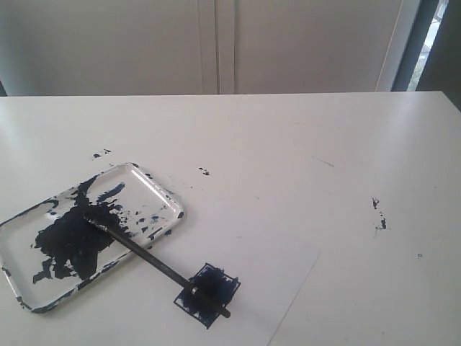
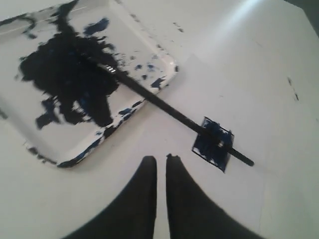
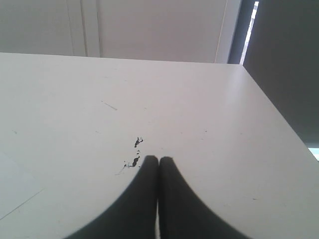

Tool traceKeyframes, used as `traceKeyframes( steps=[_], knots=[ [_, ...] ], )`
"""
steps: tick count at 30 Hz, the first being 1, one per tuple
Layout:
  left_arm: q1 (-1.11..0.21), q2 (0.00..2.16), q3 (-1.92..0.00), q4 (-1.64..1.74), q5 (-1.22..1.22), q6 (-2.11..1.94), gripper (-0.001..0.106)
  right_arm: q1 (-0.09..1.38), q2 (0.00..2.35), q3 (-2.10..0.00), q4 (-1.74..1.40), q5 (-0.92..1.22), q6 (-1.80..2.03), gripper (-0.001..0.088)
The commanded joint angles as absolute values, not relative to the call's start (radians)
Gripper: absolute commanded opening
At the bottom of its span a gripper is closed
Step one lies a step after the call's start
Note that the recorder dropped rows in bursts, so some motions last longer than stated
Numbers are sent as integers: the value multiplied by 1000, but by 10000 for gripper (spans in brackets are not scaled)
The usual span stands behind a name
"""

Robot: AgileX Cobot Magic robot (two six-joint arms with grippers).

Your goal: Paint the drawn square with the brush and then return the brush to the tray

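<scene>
Left gripper (image 2: 160,158) hung over the table (image 1: 324,216), jaws shut, empty, near but clear of the brush (image 1: 155,259). Right gripper (image 3: 158,158) closed tight, empty, toward the table's right edge. Brush bristles lay in the tray (image 1: 175,205) near the middle, handle end across the blue-filled drawn square (image 1: 220,285)
</scene>
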State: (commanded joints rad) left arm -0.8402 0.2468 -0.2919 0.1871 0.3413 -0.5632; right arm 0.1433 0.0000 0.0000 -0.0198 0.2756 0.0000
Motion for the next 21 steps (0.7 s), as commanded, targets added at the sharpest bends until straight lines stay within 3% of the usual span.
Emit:
traceKeyframes(
  steps=[2, 4, 11, 21],
  knots=[
    [-840, 247, -292, -62, 265, -53, 143, 143, 0, 0, -20, 276, 0, 0],
    [-840, 247, -288, -118, 204, 161, 143, 143, 0, 0, -20, 276, 0, 0],
    [-840, 245, -98, -100, 40, 128, 143, 143, 0, 0, -20, 276, 0, 0],
    [-838, 237, -18, -102, 23, 25, 143, 143, 0, 0, -20, 276, 0, 0]
  ],
)
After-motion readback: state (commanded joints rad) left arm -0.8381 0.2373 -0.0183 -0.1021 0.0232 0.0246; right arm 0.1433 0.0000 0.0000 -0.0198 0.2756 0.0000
